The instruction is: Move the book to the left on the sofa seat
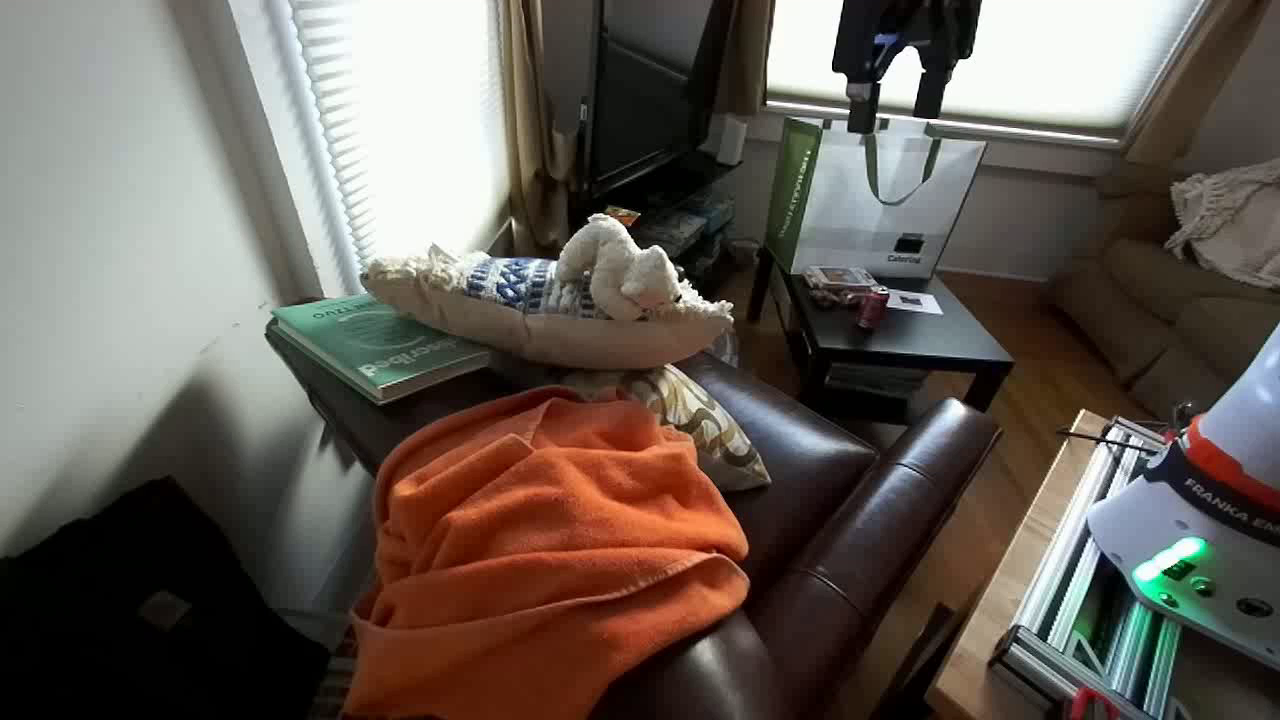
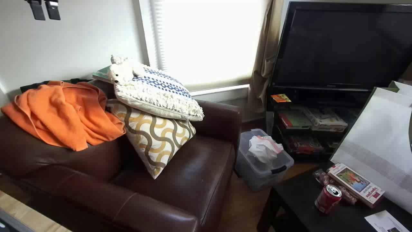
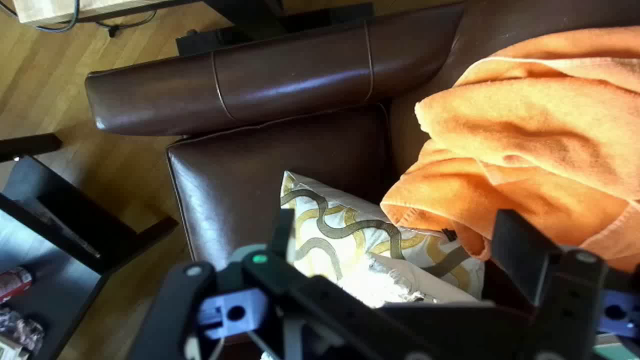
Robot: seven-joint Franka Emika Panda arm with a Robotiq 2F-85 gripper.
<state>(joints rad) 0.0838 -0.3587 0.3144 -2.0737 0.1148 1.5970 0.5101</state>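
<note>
With the gripper (image 1: 895,112) empty, its fingers spread, higher than the fringed pillow (image 1: 535,335), we do best to grip the book (image 1: 385,345), which lies at that pillow's edge (whether touching, we cannot tell), by a corner clear of the pillow, then ease it leftward.

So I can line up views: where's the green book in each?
In an exterior view: green book, left of centre.
In an exterior view: green book, upper left, partly behind the stuffed animal.
Wrist view: likely the green book, cut off, bottom right corner.
Shared landmark: orange blanket.
</note>
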